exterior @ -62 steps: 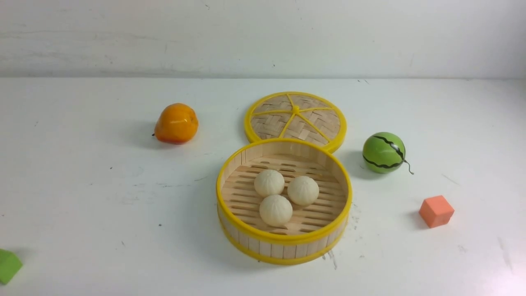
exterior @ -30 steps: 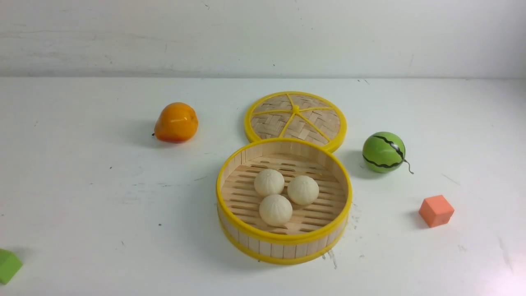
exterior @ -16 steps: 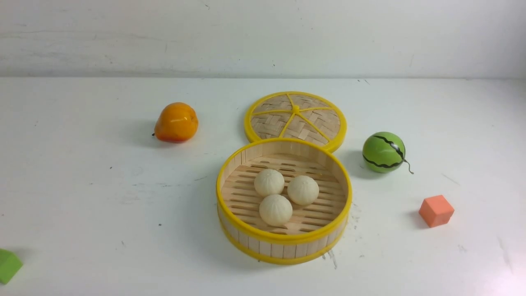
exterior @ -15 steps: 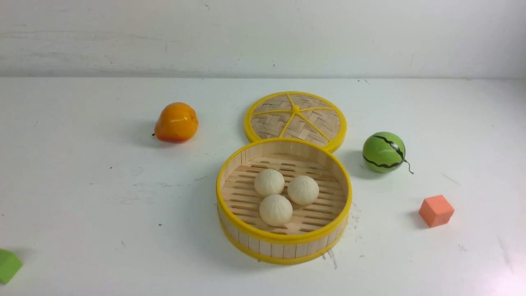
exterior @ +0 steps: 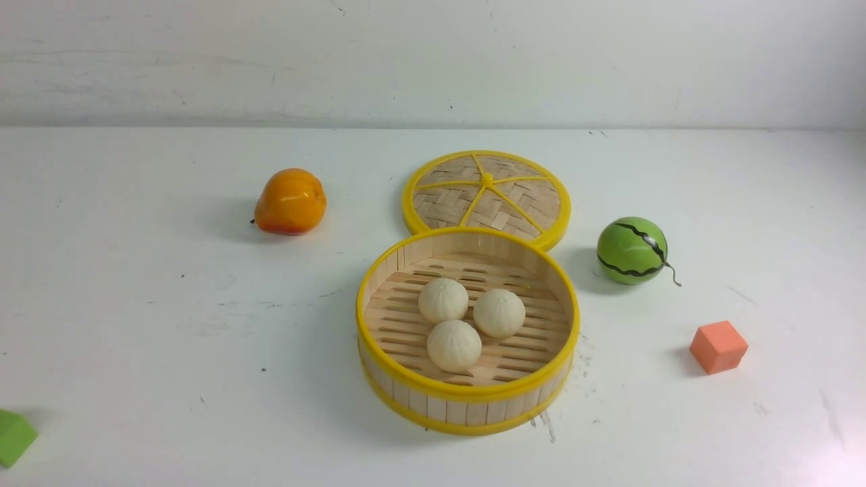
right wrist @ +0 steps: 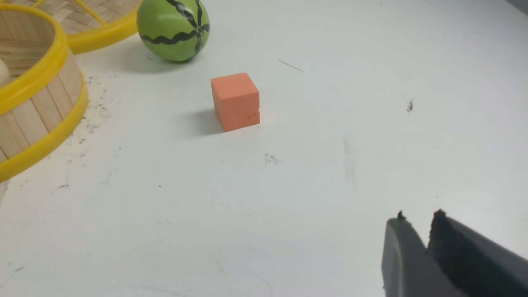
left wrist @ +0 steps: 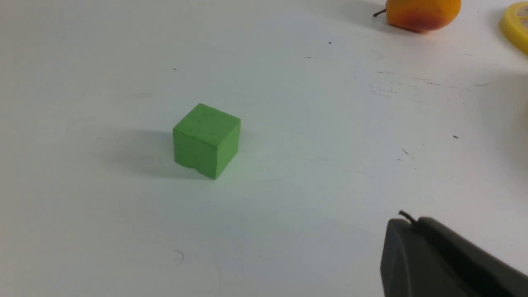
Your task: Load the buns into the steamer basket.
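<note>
Three cream-white buns (exterior: pixel 443 300), (exterior: pixel 498 313), (exterior: pixel 454 345) lie close together on the slatted floor of the steamer basket (exterior: pixel 467 391), which stands mid-table. Neither arm shows in the front view. In the left wrist view my left gripper (left wrist: pixel 406 220) hovers over bare table, its dark fingers pressed together and empty. In the right wrist view my right gripper (right wrist: pixel 416 218) is open by a narrow gap with nothing in it, well away from the basket wall (right wrist: pixel 37 111).
The woven lid (exterior: pixel 487 196) lies flat behind the basket. An orange fruit (exterior: pixel 289 201) sits at the left, a green watermelon ball (exterior: pixel 632 250) at the right. An orange cube (exterior: pixel 718 347) is at front right, a green cube (exterior: pixel 13 437) at the front left edge.
</note>
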